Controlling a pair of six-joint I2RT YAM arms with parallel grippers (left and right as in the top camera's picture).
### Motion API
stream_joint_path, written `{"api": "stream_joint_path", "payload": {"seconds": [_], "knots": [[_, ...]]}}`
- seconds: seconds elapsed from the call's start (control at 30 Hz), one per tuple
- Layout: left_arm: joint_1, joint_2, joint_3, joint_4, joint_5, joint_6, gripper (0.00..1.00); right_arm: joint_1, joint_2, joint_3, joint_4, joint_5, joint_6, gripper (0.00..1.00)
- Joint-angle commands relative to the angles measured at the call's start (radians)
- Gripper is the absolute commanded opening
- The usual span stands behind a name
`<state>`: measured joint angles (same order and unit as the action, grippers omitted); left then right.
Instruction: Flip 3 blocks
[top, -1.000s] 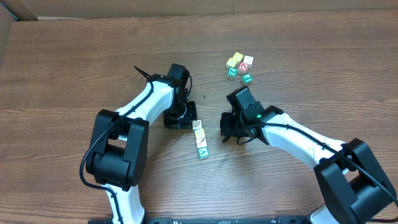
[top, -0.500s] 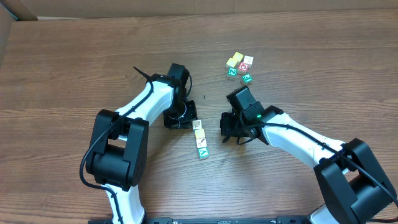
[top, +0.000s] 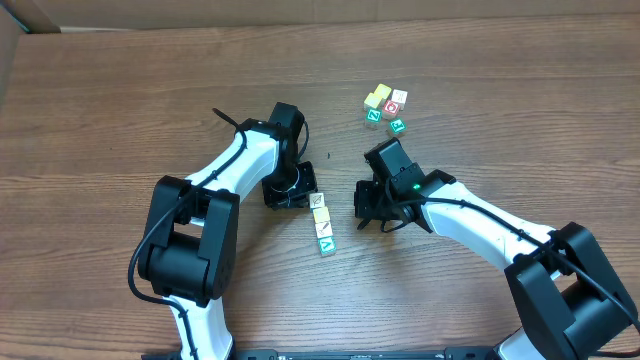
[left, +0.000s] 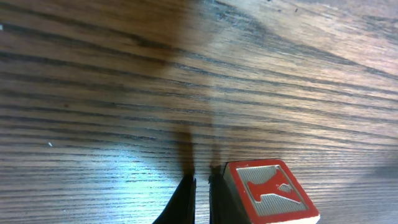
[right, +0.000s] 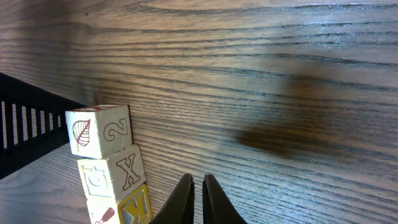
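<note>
A short row of blocks (top: 322, 222) lies between my two grippers. The right wrist view shows three of them: a leaf-and-2 block (right: 99, 129), an X block (right: 115, 173) and a yellow K block (right: 135, 206). My right gripper (right: 198, 178) is shut and empty, just right of that row, low over the wood (top: 364, 205). My left gripper (left: 202, 180) is also shut with nothing between its fingers, at the row's upper end (top: 303, 190). A cube showing a red face (left: 267, 190) sits against the outside of its right finger.
A cluster of several more cubes (top: 385, 107) lies at the back right, among them yellow, green, white and one red-faced cube (top: 392, 107). A cardboard edge (top: 12, 40) borders the far left corner. Both arms' white links reach in from the front.
</note>
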<state>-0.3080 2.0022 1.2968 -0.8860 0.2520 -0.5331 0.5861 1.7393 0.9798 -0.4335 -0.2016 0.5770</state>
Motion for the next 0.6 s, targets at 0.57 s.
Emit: {"api": "stream_joint_path", "payload": {"seconds": [0.57], "knots": [[-0.006,0.0,-0.007,-0.004,-0.035,-0.002,0.04,0.003,0.006,0.001,0.002,0.01,0.002,0.09]]}}
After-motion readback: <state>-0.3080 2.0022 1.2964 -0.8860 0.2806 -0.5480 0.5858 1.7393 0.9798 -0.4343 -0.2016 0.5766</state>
